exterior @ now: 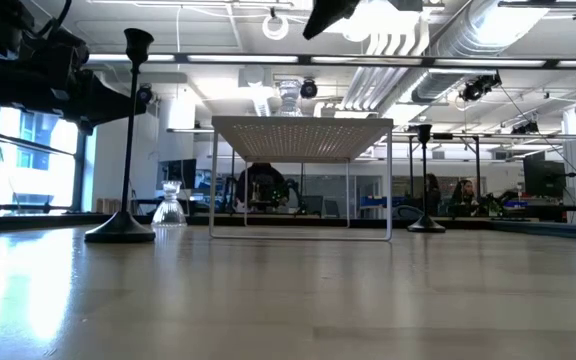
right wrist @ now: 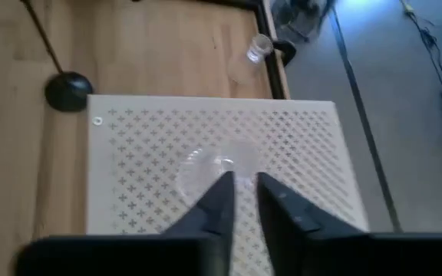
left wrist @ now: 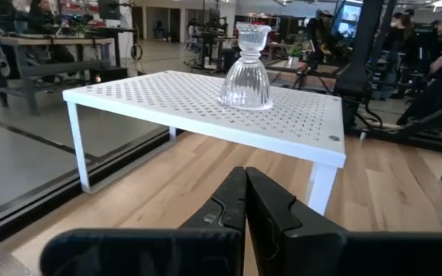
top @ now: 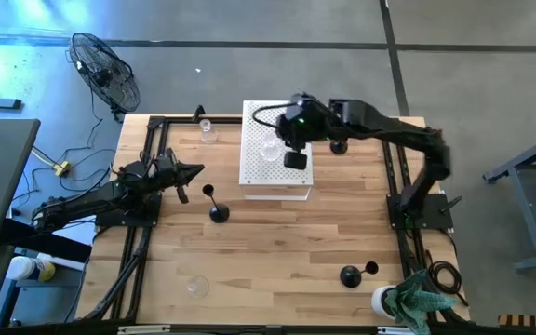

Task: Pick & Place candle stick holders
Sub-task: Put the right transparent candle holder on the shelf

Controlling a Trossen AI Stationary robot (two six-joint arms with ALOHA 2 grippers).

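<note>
A clear glass candle stick holder (left wrist: 245,73) stands upright by its wide foot on the white perforated board (top: 275,177). My right gripper (right wrist: 244,188) hangs above it, slanting down, with a narrow gap between its fingers and nothing in it. The holder (right wrist: 217,169) shows as a blur on the board just past the fingertips. My left gripper (top: 192,172) waits shut at the table's left, pointing level toward the board. A black holder (top: 217,212) with a thin stem stands on its round base between that gripper and the board.
Another clear holder (top: 207,128) stands near the far edge and one (top: 196,287) near the front left. One black holder sits at the front right, and another (top: 339,146) stands right of the board, under my right arm. A fan (top: 105,70) stands beyond the table.
</note>
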